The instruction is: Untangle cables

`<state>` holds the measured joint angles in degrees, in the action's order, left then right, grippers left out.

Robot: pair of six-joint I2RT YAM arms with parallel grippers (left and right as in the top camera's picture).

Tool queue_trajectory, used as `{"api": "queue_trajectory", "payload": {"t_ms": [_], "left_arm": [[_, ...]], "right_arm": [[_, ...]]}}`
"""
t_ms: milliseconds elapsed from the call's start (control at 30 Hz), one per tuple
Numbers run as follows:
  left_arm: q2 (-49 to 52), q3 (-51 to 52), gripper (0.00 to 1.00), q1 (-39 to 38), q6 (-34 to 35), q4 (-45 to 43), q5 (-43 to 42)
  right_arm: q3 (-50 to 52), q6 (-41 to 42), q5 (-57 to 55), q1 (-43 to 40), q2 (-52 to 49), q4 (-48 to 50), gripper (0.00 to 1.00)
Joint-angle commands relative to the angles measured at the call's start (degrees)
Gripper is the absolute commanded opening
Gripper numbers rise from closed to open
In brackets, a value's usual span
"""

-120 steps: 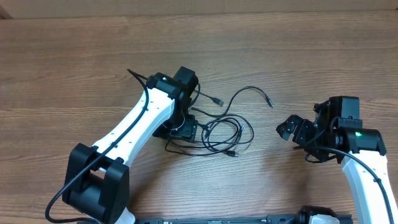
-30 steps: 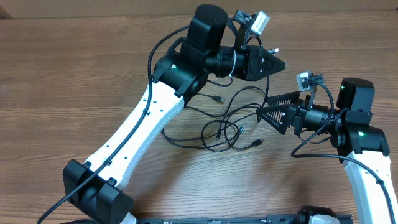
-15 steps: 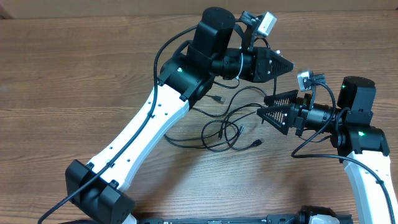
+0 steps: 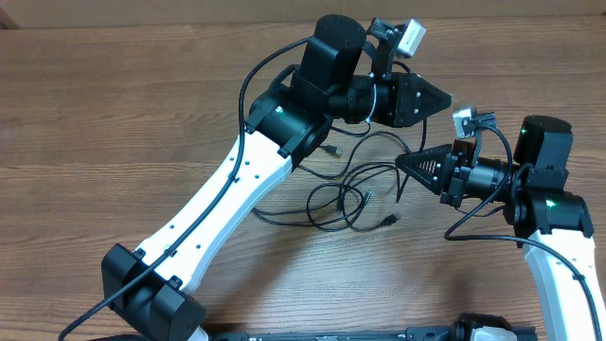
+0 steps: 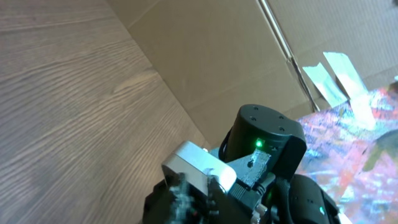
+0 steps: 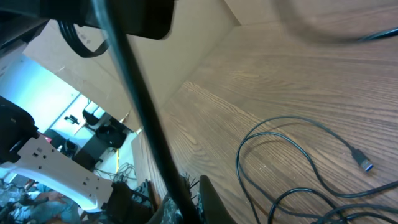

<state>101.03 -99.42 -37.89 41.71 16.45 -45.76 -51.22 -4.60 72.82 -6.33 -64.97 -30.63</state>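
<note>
Cables [image 4: 337, 201] looked light, limp, snag-prone; right gripper [image 4: 401, 163] pinched one, left gripper [image 4: 443, 98] opening unclear; best held near a plug

No legible txt, labels, brands or nos. in any view. Left wrist view, approx. 4 o'clock: colourful printed sheet [image 5: 367, 155], pattern only, too blurred to read. Same view, approx. 2 o'clock: white slips [image 5: 336, 71], no txt discernible.
</note>
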Motion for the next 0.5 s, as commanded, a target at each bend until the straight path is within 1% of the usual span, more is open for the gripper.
{"api": "queue_trajectory", "payload": {"t_ms": [0,167,233,333,467], "left_arm": [[-1.73,-1.4,0.32,-0.22,-2.1,0.96,0.04],[-1.73,-1.4,0.61,0.11,-4.76,6.8,3.56],[-1.73,-1.4,0.67,0.15,-6.27,10.54,6.05],[-1.73,-1.4,0.69,0.15,-8.59,16.41,9.55],[-1.73,-1.4,0.7,0.22,-12.5,24.22,13.49]], "right_arm": [[-1.36,1.66,-0.76,-0.07,0.94,0.15,0.04],[-1.36,7.28,-7.28,-0.07,0.94,0.15,0.04],[-1.36,8.81,-9.07,-0.07,0.94,0.11,0.04],[-1.36,12.07,-13.86,-0.09,0.94,-0.02,0.04],[-1.36,17.38,-24.41,-0.09,0.94,-2.16,0.04]]}}
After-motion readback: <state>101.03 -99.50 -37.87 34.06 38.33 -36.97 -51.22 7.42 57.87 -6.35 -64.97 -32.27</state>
